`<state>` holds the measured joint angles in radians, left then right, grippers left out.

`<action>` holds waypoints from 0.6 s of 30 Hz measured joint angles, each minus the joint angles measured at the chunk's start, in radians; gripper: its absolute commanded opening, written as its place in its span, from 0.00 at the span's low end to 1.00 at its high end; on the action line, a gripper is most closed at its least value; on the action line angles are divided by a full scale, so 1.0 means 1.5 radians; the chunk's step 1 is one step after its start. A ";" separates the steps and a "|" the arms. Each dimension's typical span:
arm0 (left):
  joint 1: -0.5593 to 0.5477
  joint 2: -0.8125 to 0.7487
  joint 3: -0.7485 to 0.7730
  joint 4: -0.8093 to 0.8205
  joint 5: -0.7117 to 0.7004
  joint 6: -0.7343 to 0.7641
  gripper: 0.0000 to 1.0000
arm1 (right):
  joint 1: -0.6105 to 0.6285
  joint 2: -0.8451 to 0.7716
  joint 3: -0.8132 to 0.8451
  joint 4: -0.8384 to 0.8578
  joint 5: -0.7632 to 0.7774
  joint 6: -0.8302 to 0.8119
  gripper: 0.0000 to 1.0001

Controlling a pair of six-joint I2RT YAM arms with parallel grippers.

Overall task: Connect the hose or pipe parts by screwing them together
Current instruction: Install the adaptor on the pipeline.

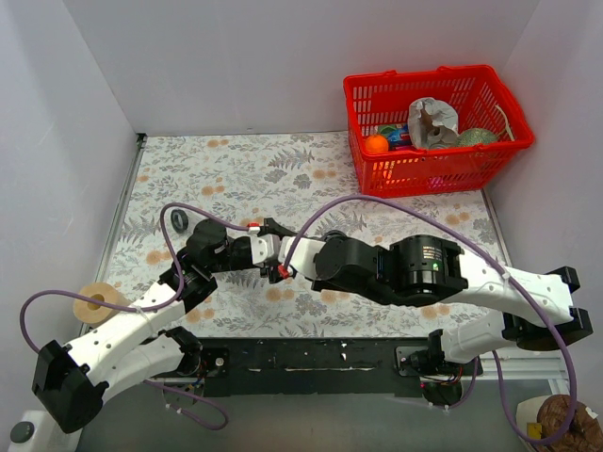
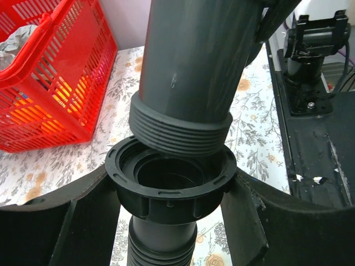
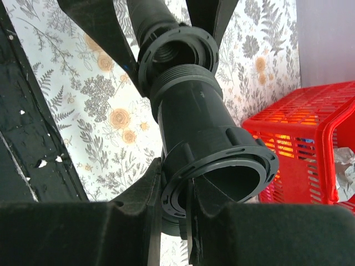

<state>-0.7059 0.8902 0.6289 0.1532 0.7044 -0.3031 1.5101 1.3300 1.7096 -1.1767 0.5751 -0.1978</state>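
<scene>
Left wrist: left hand [image 2: 172,187] clamped hose collar [image 2: 166,206]; right hand [image 3: 183,208] gripped fitting [image 3: 191,122], threaded end sat askew at collar mouth.

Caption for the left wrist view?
Left tool holds the hose collar as the grey fitting meets its mouth with its threaded end, threads mostly exposed.
</scene>
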 measured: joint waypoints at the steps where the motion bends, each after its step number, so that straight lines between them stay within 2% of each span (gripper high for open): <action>1: 0.000 0.000 0.000 0.002 0.007 -0.003 0.00 | 0.002 0.000 -0.003 0.007 0.001 -0.003 0.01; 10: 0.000 0.000 0.000 0.000 0.061 -0.007 0.03 | 0.021 0.011 0.000 0.031 -0.003 -0.021 0.01; 18: 0.000 -0.001 0.000 -0.008 0.073 -0.007 0.03 | 0.024 0.018 0.006 0.023 -0.019 -0.016 0.01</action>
<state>-0.7059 0.8886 0.6292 0.1410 0.8143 -0.3130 1.5455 1.3571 1.7187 -1.1419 0.5465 -0.2222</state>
